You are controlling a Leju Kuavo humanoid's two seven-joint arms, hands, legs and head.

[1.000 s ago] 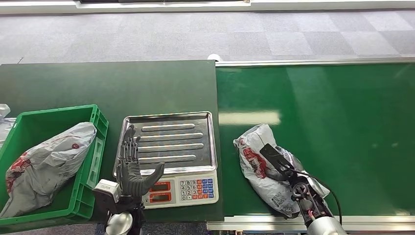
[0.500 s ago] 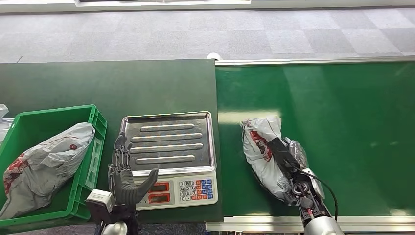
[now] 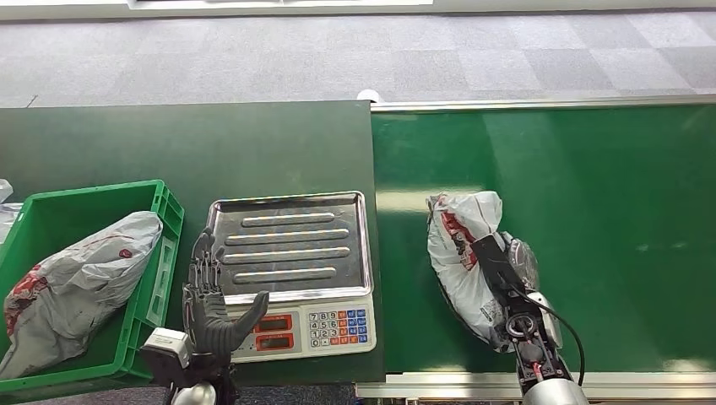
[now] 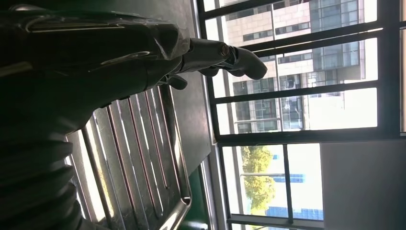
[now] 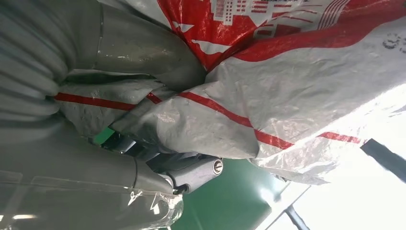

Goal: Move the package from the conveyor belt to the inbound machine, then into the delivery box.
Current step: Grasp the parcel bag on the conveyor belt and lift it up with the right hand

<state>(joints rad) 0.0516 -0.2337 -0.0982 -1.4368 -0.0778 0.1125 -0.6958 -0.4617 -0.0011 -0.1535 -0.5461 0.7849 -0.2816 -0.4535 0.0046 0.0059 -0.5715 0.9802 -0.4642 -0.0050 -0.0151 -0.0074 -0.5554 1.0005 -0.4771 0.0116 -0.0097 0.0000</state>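
Note:
The package (image 3: 460, 245), a crumpled grey plastic bag with red print, is over the near left part of the green conveyor belt (image 3: 608, 211). My right hand (image 3: 500, 268) grips it from its right side. In the right wrist view the hand (image 5: 139, 48) wraps the bag (image 5: 306, 91), thumb on one side and dark fingers under it. The inbound machine is a scale with a ribbed steel tray (image 3: 291, 245) and a keypad, left of the belt. My left hand (image 3: 209, 297) stands open, fingers straight, at the scale's near left corner, and hovers over the tray (image 4: 143, 148) in the left wrist view.
A green delivery box (image 3: 162, 253) at the far left holds another grey and red bag (image 3: 80, 274). The dark green table (image 3: 186, 152) carries the box and scale. The belt's metal edge (image 3: 540, 105) runs along the far side.
The right hand has carried the package farther from me and a little right, turning it more upright. The left hand has drawn back toward the near left.

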